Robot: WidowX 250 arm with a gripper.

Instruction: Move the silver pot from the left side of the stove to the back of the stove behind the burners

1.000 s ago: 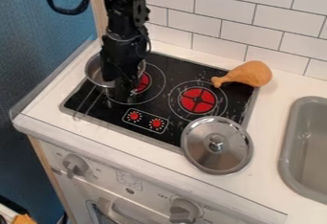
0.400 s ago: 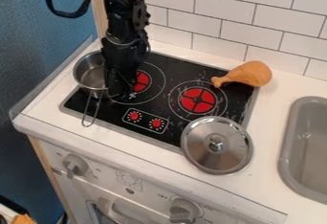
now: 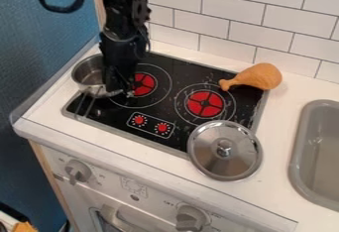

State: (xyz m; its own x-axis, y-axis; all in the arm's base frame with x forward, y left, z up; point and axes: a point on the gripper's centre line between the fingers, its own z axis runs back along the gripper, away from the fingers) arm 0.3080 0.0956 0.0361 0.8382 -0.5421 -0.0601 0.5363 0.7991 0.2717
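The black gripper (image 3: 118,88) hangs low over the left part of the stove, beside the right side of a small silver pot (image 3: 88,73) and partly in front of it. Whether it touches the pot, I cannot tell. The pot stands at the stove's upper left edge, its wire handle pointing toward the front. Just right of the gripper lies the left red burner (image 3: 143,84). A round silver lid (image 3: 225,150) rests over the stove's front right corner and the counter. An orange-brown toy drumstick (image 3: 254,77) lies across the back right corner.
The black stovetop (image 3: 179,70) has a second red burner (image 3: 204,103) on its right and two red dials near the front. A grey sink (image 3: 299,146) is set into the white counter (image 3: 79,139) at the right. White tiles stand behind, a blue wall at the left.
The pot has shifted left toward the counter's edge, and its handle has swung. The gripper has moved very slightly left in the view. Lid and drumstick have stayed put.
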